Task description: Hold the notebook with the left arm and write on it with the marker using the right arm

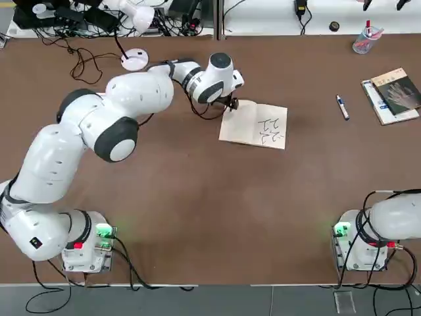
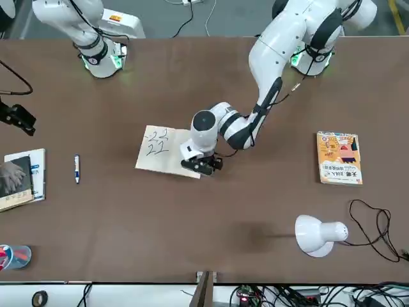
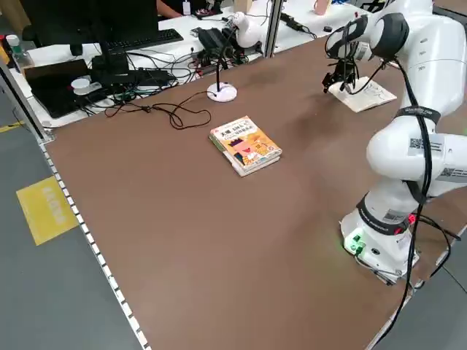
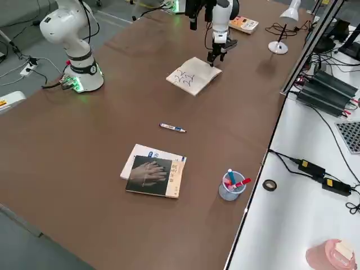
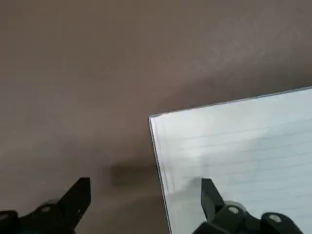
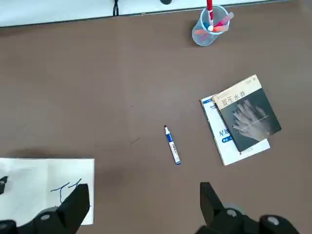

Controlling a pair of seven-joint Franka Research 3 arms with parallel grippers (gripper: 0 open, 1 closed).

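Note:
The notebook (image 1: 253,124) lies open and flat mid-table, with blue scribbles on the page farther from my left arm. My left gripper (image 1: 230,104) hangs over its blank page's far corner. In the left wrist view that gripper (image 5: 144,195) is open, one finger over the page (image 5: 243,156) and the other over bare table. The marker (image 1: 343,107) lies alone on the table to the notebook's right, with nothing holding it. My right gripper (image 6: 141,204) is open and empty high above the table, looking down on the marker (image 6: 172,145) and the notebook (image 6: 44,185).
A dark-covered book (image 1: 393,95) on a white one lies at the right edge. Behind it stands a clear cup (image 1: 365,41) of pens. An orange-yellow book (image 2: 339,157) lies on the robot's left side, with a white lamp (image 2: 319,235) and its cable at the far edge.

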